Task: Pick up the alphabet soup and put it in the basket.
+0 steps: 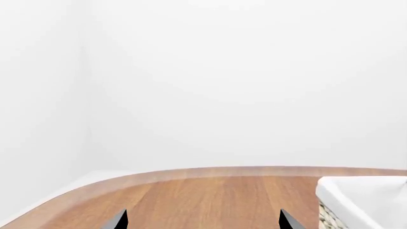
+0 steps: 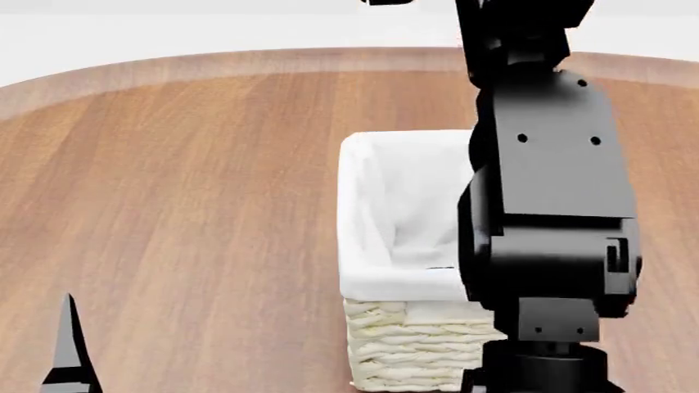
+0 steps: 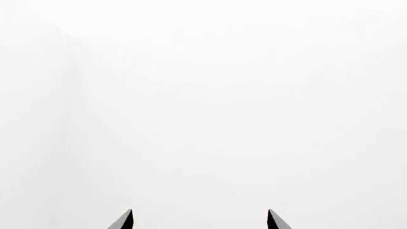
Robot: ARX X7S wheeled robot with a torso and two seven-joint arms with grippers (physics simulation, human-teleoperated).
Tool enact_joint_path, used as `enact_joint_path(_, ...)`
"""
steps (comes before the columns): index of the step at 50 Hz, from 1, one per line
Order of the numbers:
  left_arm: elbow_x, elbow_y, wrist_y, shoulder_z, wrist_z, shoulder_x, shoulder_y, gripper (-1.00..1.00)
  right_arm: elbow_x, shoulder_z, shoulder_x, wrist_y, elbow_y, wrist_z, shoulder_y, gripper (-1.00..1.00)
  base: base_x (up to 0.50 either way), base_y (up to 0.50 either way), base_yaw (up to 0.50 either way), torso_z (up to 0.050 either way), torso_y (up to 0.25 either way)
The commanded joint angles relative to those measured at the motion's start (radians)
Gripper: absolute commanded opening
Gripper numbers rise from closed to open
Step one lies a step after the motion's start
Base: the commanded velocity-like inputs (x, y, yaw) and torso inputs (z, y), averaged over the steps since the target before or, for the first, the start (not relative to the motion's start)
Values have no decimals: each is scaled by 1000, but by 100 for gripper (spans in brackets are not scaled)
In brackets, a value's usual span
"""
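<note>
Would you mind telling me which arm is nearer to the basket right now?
Right. The right arm rises directly in front of the basket, overlapping it in the head view; the left end effector sits off to its side, apart.

- The basket stands on the wooden table, its white cloth lining folded over the woven rim.
- The right arm, black and bulky, rises just beside the basket and covers its right side.
- A dark fingertip of the left gripper shows well apart from the basket, at its left.
</note>
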Motion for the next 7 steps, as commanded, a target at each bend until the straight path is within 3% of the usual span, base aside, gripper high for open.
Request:
enact_joint_path(1,-2,3,1,3,-3,-3,1,100,87,5,16,250,-668,56,-100,100,0,0,0,0,0)
enact_joint_path(7,-5,9,-2,2,-6,-5,2,100,205,27,7,399,-953,99,-65,100,0,0,0,0,0)
